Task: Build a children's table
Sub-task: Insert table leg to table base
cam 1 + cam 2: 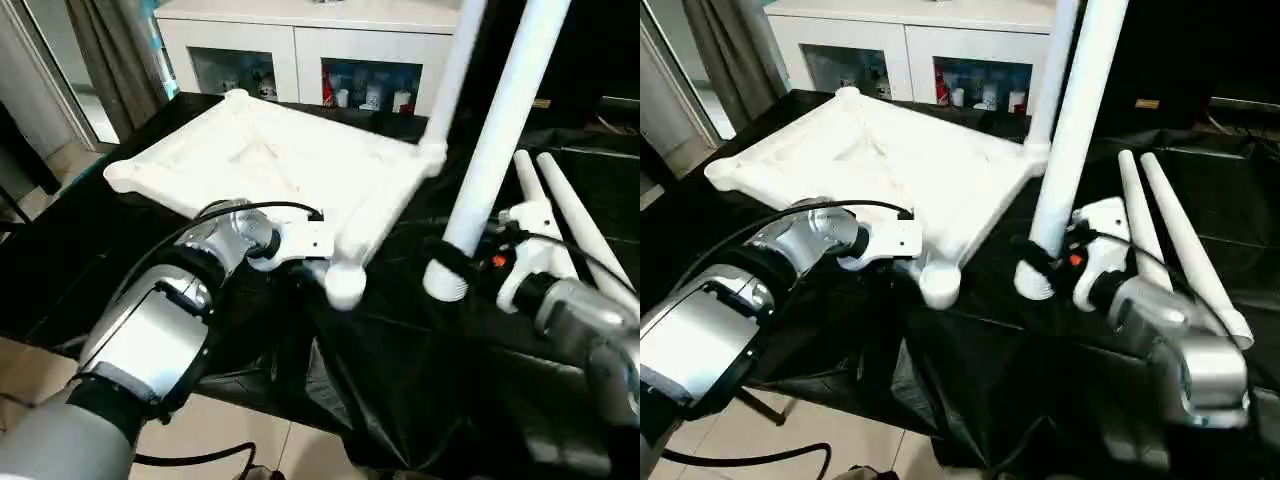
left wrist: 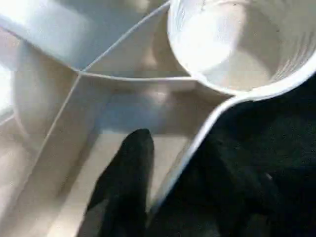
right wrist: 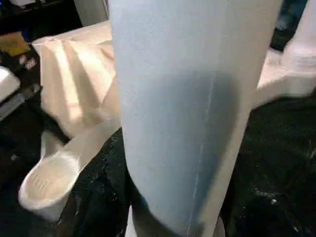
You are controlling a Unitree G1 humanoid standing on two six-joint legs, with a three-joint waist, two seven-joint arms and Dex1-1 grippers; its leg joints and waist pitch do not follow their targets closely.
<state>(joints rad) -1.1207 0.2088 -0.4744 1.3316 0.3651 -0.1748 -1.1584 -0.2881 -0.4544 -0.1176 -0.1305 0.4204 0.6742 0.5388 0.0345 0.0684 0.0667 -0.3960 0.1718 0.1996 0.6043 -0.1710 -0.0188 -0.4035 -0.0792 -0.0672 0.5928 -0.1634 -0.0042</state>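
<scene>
The left hand (image 2: 148,197) is clamped on the white tabletop's (image 1: 270,160) rim, just beside an empty round corner socket (image 2: 237,44), whose ribbed inside only the left wrist view shows. The right hand (image 1: 455,262) is closed around an upright leg (image 1: 495,140). Beyond it, two legs (image 1: 570,215) lie on the black worktop (image 1: 400,340); another stands in the far socket.

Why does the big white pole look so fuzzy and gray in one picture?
In the right wrist view the leg sits so close to the camera that it blurs and its lower part falls in shadow. In the left wrist view the corner socket glares bright white. In the left eye view the tabletop looks washed out.
</scene>
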